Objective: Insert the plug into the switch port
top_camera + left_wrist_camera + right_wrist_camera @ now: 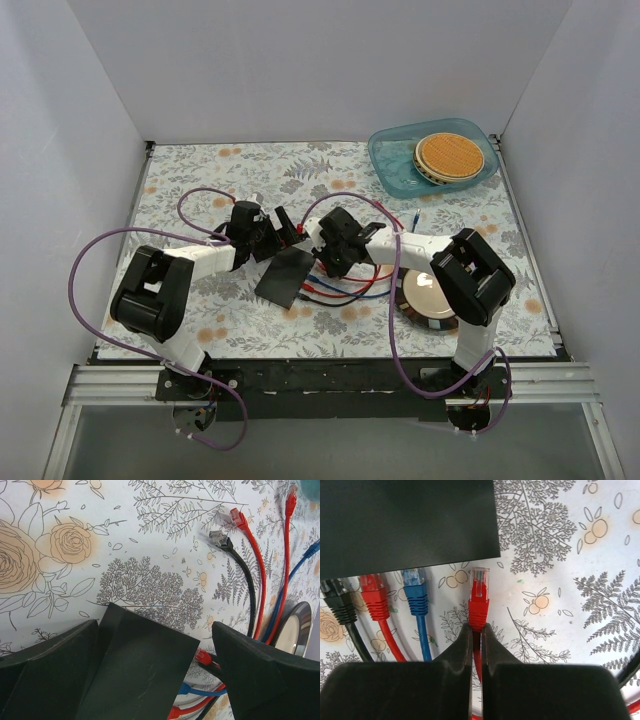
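Red plug (479,592), pinched in right claw (476,630), just short of switch box (405,520) edge at 12 o'clock; left claw (155,630) gapes astride box.

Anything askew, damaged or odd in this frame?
Nothing damaged or spilled. The switch sits diagonal on the table, and loose cable ends sprawl beside it. The right end effector grips the red plug straight.

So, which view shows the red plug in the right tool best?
Right wrist: the red plug sits centre frame, tip toward the black box, pinched by the right tool. Top view hides it under the tool; left wrist shows several red plugs, which one unclear.
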You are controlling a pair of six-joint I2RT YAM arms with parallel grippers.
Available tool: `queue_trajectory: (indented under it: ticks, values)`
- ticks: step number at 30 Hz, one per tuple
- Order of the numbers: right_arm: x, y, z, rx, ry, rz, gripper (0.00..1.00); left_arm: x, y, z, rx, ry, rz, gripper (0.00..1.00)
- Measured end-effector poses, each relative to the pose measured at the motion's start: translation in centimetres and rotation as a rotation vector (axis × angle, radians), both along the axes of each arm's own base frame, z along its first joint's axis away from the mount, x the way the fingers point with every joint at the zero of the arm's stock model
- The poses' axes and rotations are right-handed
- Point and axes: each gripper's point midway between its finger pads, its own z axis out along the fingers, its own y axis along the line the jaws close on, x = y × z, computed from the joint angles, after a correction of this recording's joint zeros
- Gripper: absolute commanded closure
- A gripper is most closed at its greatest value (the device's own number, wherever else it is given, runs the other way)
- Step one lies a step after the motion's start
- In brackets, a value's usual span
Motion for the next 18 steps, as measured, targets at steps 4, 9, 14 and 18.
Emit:
queue_trajectory:
  ticks: [4, 9, 14, 18]
  values:
    - [-0.5, 0.3, 0.0, 0.011, 0.016, 0.020, 0.99, 0.0, 0.0, 0.0, 0.000, -0.001, 0.000, 0.02]
    - [-1.4, 1.0, 0.1, 0.025, 0.031, 0.050, 0.99, 0.0, 0.0, 0.0, 0.000, -0.001, 0.000, 0.02]
    - [-2.0, 1.4, 0.1, 0.028, 0.040, 0.064, 0.99, 0.0, 0.0, 0.0, 0.000, -0.002, -0.001, 0.02]
    - [-2.0, 1.4, 0.0, 0.027, 0.041, 0.063, 0.99, 0.0, 0.0, 0.0, -0.001, -0.002, -0.001, 0.02]
